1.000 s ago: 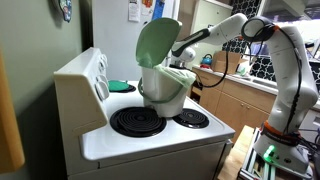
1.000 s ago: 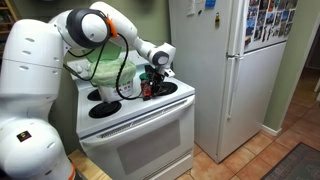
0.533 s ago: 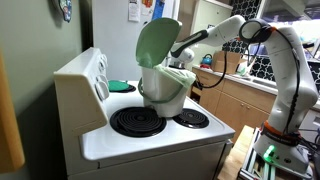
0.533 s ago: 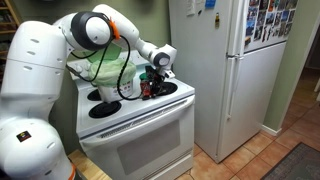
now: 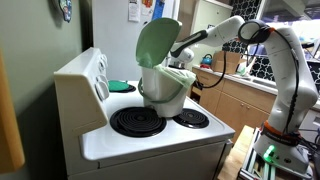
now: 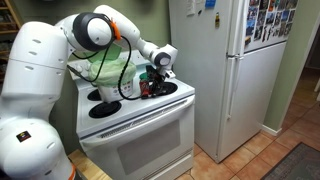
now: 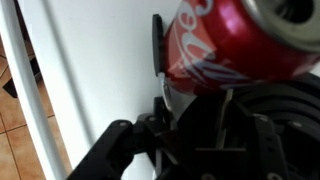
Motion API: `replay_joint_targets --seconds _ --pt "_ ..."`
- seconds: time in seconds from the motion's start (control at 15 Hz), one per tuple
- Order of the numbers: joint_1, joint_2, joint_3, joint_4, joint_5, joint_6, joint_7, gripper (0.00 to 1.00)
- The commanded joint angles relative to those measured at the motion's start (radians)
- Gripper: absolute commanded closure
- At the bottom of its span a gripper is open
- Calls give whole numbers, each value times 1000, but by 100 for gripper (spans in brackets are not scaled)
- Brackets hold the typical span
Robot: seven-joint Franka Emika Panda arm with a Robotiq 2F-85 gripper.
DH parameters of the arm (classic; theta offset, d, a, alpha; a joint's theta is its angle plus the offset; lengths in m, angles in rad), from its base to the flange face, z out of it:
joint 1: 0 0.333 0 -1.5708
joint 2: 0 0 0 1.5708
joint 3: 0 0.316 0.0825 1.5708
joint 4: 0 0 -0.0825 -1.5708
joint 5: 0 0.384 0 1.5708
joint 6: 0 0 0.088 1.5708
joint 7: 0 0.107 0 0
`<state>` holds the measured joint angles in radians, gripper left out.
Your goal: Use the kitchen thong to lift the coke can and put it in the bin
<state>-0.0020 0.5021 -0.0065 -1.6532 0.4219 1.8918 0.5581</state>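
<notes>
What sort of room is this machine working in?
Most likely a home kitchen: a white electric stove with coil burners, a tall fridge with photos stuck on it, and wooden cabinets.

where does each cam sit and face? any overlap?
Exterior view: by the stove's front corner, looking across burners at the bin; arm at right, tip hidden.
Exterior view: before the stove, facing oven door and fridge; arm fills left, hand over stovetop.
Wrist view: over the stovetop, on the coke can; dark parts below, maybe the hand.
Shared: stove, bin, arm in both exterior views.
</notes>
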Motion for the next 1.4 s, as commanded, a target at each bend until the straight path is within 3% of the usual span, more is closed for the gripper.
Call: replay_joint_targets --seconds 0.0,0.6,0.93,1.33 --pt "-10 7 -4 10 20 -35 -14 60" --pt "14 -178 -17 -67 -53 -166 -10 60" --pt "18 -332 -20 -145 -51 -271 74 60" --pt "6 -476 -17 -212 -28 -306 217 60"
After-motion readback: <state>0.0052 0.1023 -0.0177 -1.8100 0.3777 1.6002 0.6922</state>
